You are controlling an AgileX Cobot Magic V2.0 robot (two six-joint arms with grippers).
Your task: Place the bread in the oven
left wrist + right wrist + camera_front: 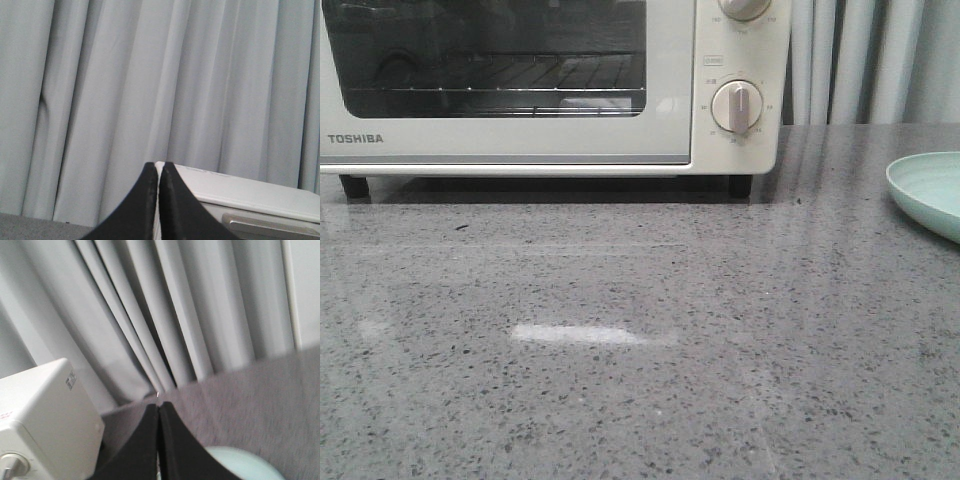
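Observation:
The cream-white Toshiba oven (550, 90) stands at the back left of the grey table with its glass door closed and a wire rack showing inside. The bread is out of view in every frame. My left gripper (159, 167) is shut with nothing between its black fingers; the oven's top (250, 192) lies beyond it, with curtain behind. My right gripper (159, 407) is also shut and empty, held above the table between the oven's side (45, 410) and a plate. Neither gripper appears in the front view.
A pale green plate (930, 190) sits at the table's right edge, also under the right gripper as plate (245, 465). Two round beige knobs (737, 107) are on the oven's right panel. Grey-white curtains (150, 80) hang behind the table.

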